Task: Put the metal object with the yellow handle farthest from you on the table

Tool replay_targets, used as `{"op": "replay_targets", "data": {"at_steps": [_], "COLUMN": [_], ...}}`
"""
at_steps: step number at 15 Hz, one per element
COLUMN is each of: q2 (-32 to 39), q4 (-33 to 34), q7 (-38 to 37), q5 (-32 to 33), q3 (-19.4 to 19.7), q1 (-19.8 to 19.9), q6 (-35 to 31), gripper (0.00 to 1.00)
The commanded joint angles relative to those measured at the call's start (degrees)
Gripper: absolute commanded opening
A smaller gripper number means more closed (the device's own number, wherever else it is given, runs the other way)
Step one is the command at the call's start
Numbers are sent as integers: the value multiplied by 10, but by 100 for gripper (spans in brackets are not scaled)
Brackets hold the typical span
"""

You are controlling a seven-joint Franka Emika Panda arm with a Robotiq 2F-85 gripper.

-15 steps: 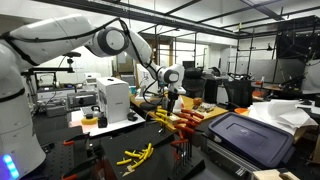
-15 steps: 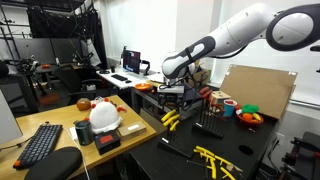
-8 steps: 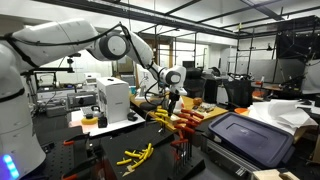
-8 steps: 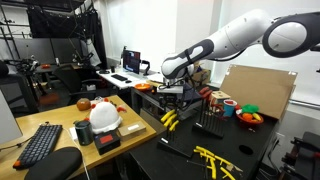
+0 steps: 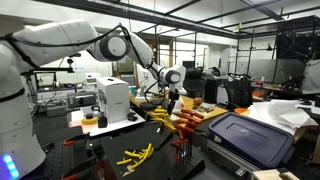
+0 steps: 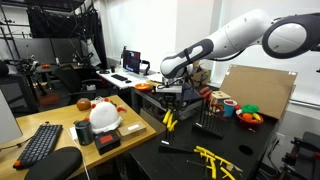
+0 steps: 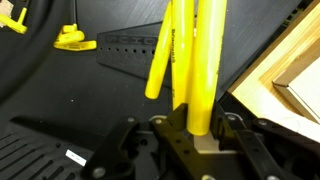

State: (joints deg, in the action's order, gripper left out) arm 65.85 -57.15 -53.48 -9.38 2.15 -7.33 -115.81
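The metal object with the yellow handle [image 7: 198,70] is seen as three long, smooth, bright yellow grips, one angled aside. It is pinched between the jaws of the gripper [image 7: 190,142] and held over the dark table [image 7: 50,95], beside a tan box [image 7: 290,70].

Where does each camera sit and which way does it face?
Exterior view: beside the robot's base, facing along the arm toward the gripper.
Exterior view: across the table, facing the gripper; the arm enters from upper right.
Wrist view: looks past the jaws at the held yellow-handled tool and table.
Shared by both exterior views: gripper, loose yellow tools.
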Motion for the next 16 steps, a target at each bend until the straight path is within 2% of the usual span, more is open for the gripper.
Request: {"op": "replay_targets", "data": {"at_steps": [1,10,16], "q2": [-13,-94,-139], "q4": [-2,-67,-91], "q7": [-20,-5,4], "q5": [9,31,31], "q3": [5,9,1], "q1": [-8,-28,-25], "q6": [21,51,73], "gripper": [6,6,6]}}
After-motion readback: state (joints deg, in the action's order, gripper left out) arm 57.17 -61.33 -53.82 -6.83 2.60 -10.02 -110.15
